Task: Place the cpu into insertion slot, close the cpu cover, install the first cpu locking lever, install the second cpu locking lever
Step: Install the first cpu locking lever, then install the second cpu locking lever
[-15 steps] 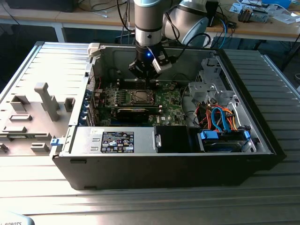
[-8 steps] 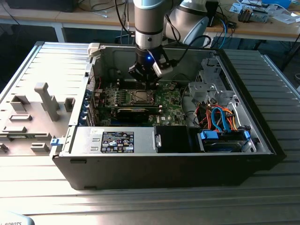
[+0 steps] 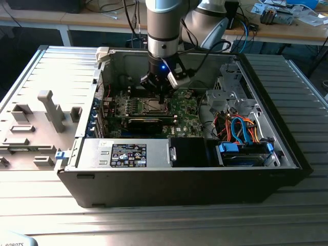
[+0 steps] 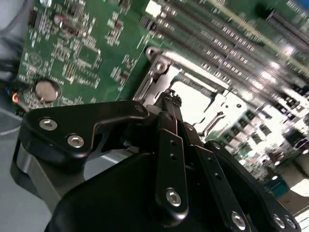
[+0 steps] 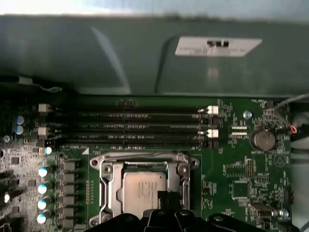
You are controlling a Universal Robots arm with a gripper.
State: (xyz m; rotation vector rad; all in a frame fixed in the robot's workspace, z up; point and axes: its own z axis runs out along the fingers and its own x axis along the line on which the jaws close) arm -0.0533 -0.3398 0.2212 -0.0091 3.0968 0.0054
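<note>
Fingers (image 4: 170, 104) pressed together over the cpu cover (image 5: 145, 166).
If I slip off the cover, my tips could scrape the cpu (image 5: 142, 191) beneath.

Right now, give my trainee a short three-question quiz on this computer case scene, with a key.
1. True or false: the cpu already lies inside the insertion slot.
2. Which is the gripper nearest to? A) the blue drive cables B) the cpu socket C) the grey plastic fixtures outside the case
3. Fill in: in the first wrist view, the round coin battery sits on the green ____.

Key:
1. True; its pale metal top shows inside the silvery frame.
2. B; in the exterior view the gripper hangs right over the socket.
3. Motherboard.
</note>
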